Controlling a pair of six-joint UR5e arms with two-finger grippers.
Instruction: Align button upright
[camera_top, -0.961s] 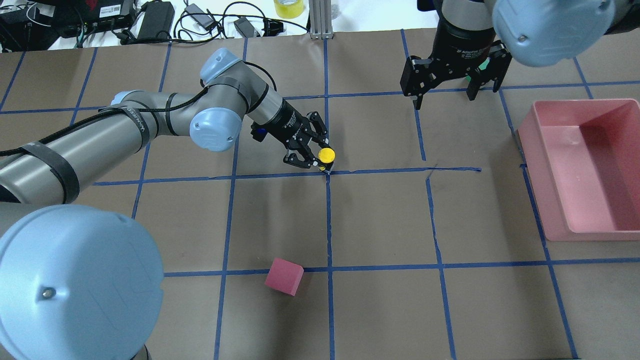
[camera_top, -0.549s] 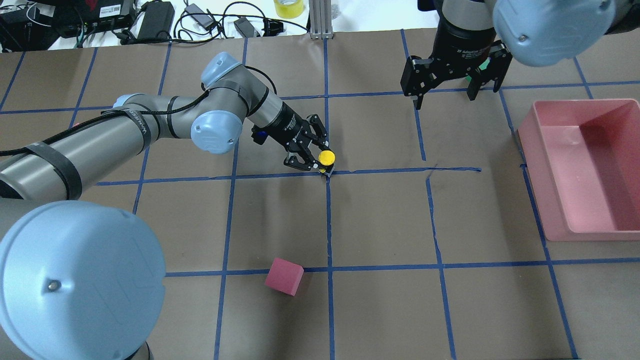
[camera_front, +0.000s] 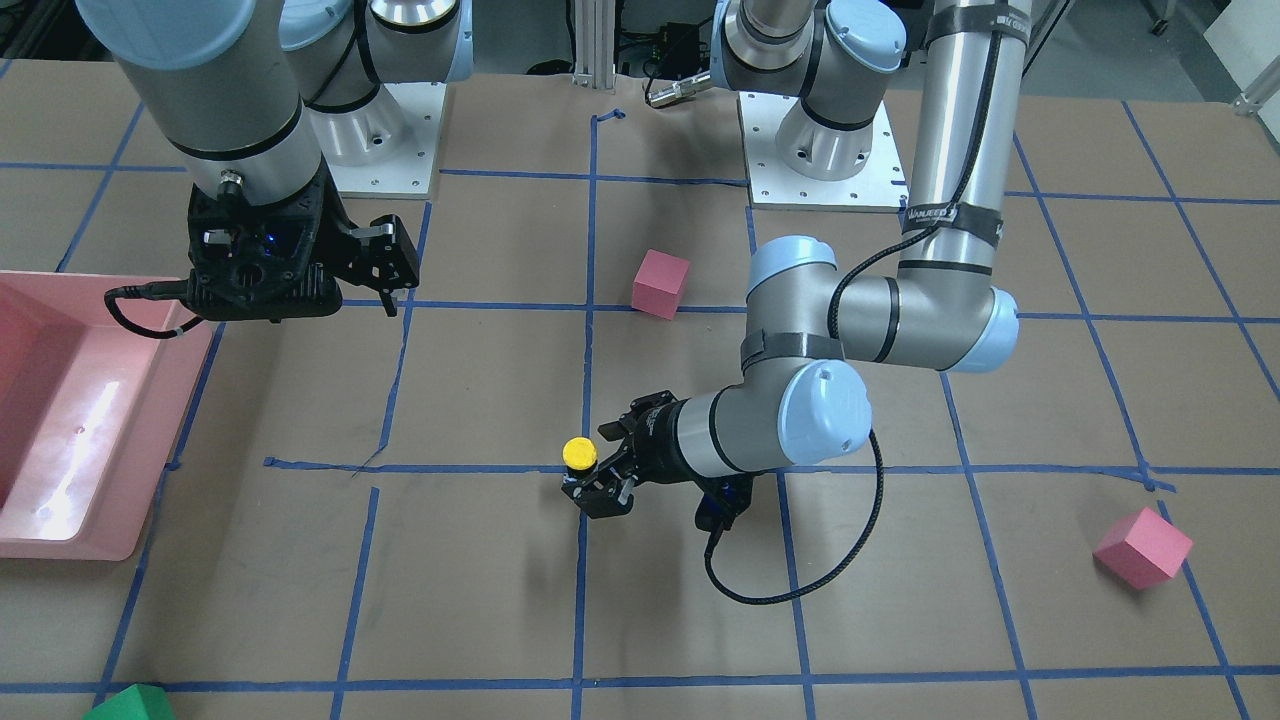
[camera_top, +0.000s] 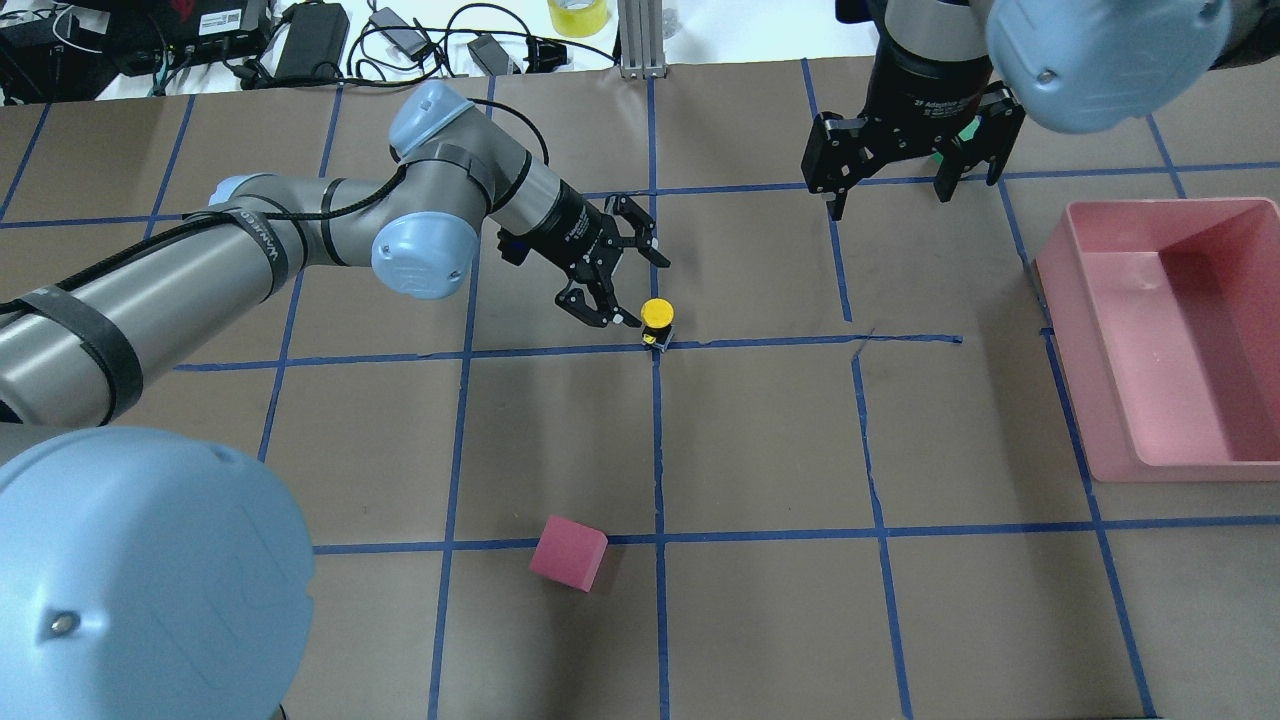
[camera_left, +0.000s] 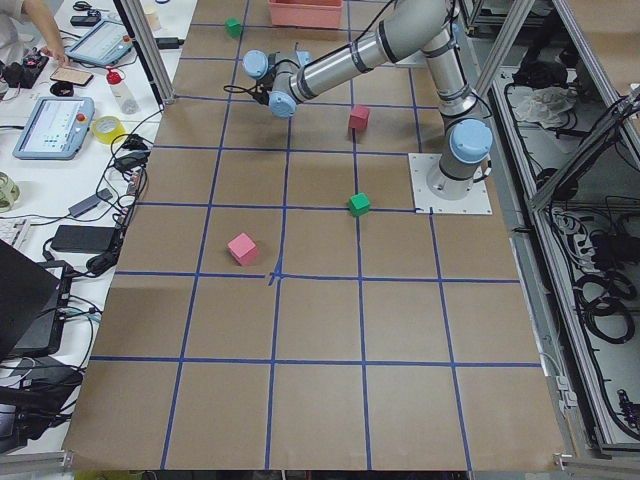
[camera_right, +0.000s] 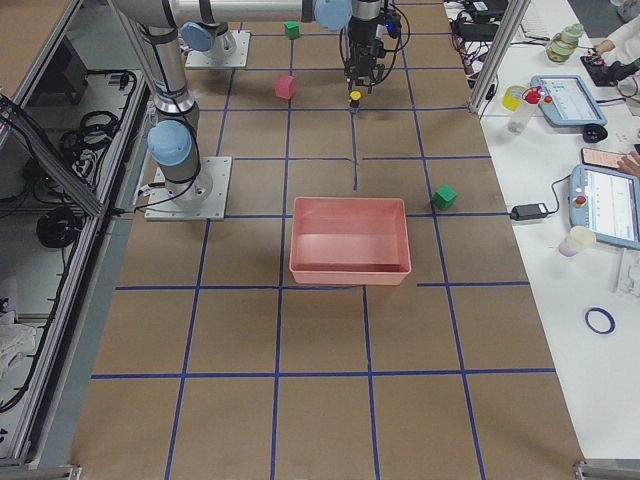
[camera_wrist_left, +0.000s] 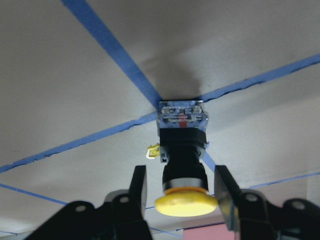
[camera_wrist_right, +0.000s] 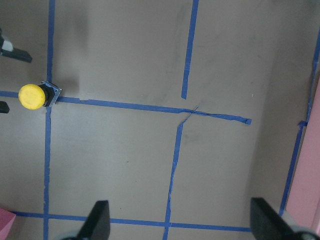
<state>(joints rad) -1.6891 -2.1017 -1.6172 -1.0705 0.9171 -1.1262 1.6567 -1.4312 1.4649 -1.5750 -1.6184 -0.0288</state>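
Observation:
The button (camera_top: 656, 315) stands upright on a blue tape crossing, yellow cap on top, black body and whitish base below. My left gripper (camera_top: 640, 292) is open just up-left of it, touching nothing. In the left wrist view the button (camera_wrist_left: 182, 150) is straight ahead, and its cap sits between the two fingers (camera_wrist_left: 139, 187) with a gap on each side. From the front, the button (camera_front: 579, 453) is right beside the left gripper (camera_front: 598, 465). My right gripper (camera_top: 890, 197) hangs open and empty at the far right, well away. The right wrist view shows the button (camera_wrist_right: 31, 96) at its left edge.
A pink bin (camera_top: 1165, 206) sits at the right edge of the table. One pink cube (camera_top: 568, 552) lies on the near side, another (camera_front: 1142, 547) towards the operators' side. A green cube (camera_front: 130, 703) lies at the front view's bottom left. Cables and chargers line the far edge.
My left gripper opened, let go of the button and drew back up and to the left. The button stays standing on the tape crossing. The right arm has not moved.

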